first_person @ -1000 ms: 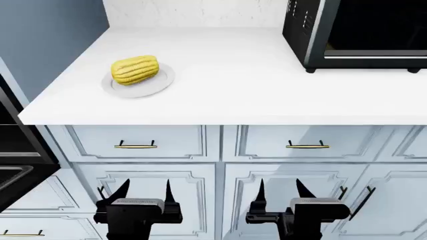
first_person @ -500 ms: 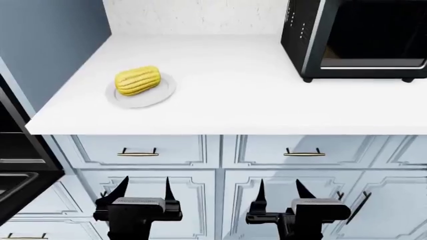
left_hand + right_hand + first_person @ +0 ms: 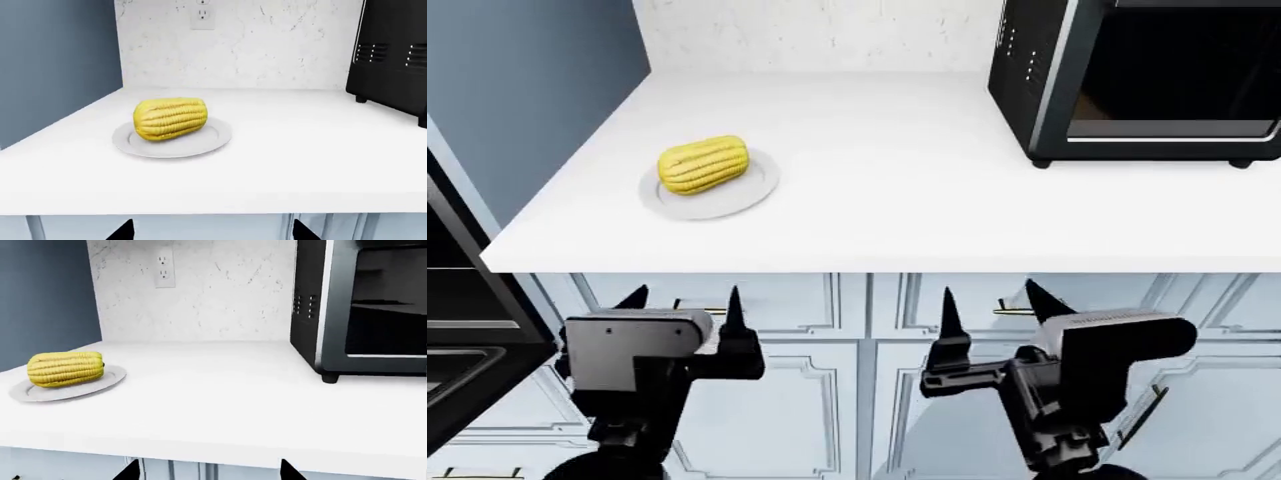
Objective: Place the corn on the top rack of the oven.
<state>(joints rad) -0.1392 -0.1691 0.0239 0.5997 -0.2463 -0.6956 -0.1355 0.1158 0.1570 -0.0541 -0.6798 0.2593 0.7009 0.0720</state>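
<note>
The corn point(image 3: 703, 165) lies on its side on a round white plate point(image 3: 714, 193) at the left of the white counter. It also shows in the left wrist view point(image 3: 171, 118) and the right wrist view point(image 3: 65, 369). My left gripper point(image 3: 683, 300) is open and empty, in front of the drawers just below the counter edge, short of the corn. My right gripper point(image 3: 992, 298) is open and empty at the same height, further right. Each shows only as dark tips in its wrist view: left gripper point(image 3: 213, 232), right gripper point(image 3: 210, 471). The oven point(image 3: 454, 300) shows only as a black edge at far left. Its top rack cannot be made out.
A small black countertop oven point(image 3: 1148, 80) stands at the back right of the counter point(image 3: 894, 210). A blue wall point(image 3: 521, 70) bounds the counter's left side. A marbled backsplash with an outlet point(image 3: 202, 17) stands behind. White drawers and cabinet doors point(image 3: 841, 400) are under the counter.
Both arms have risen: the grippers moved from low in front of the cabinet doors up to drawer level just under the counter edge. The corn has not moved.
</note>
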